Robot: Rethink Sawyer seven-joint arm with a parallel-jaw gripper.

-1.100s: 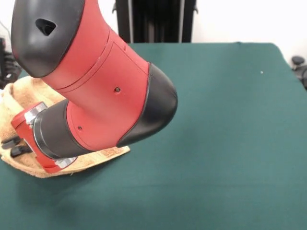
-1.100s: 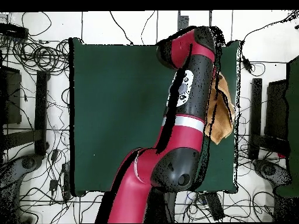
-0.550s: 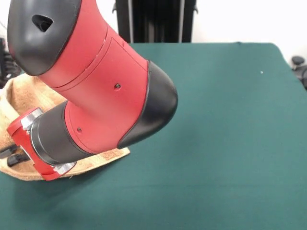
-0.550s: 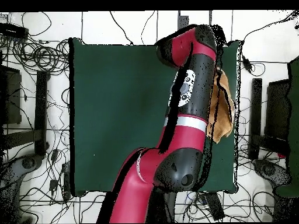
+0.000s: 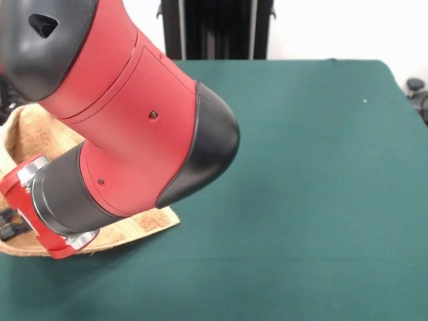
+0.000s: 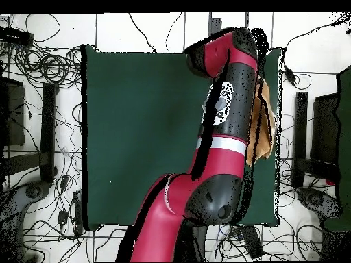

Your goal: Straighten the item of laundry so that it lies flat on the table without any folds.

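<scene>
At the table's (image 5: 301, 200) left edge in the front view, the towel (image 5: 134, 227) lies bunched under my arm (image 5: 120, 127). Gripper (image 5: 8, 224) shows only dark tips; it is shut; grip I cannot tell. I'd drag slowly outward, low, so folds pull out.

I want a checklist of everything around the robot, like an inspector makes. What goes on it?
Surface: table with dark green cover.
Job's things: towel, orange-tan, at the table's edge, mostly hidden under the arm; flatness cannot be told.
Clutter: nothing seen on the table.
Claw: claw barely shows at the front view's left edge, over the towel; it is shut.
Cables: many cables on the floor around the table.
Surroundings: dark stands beside the table.
</scene>
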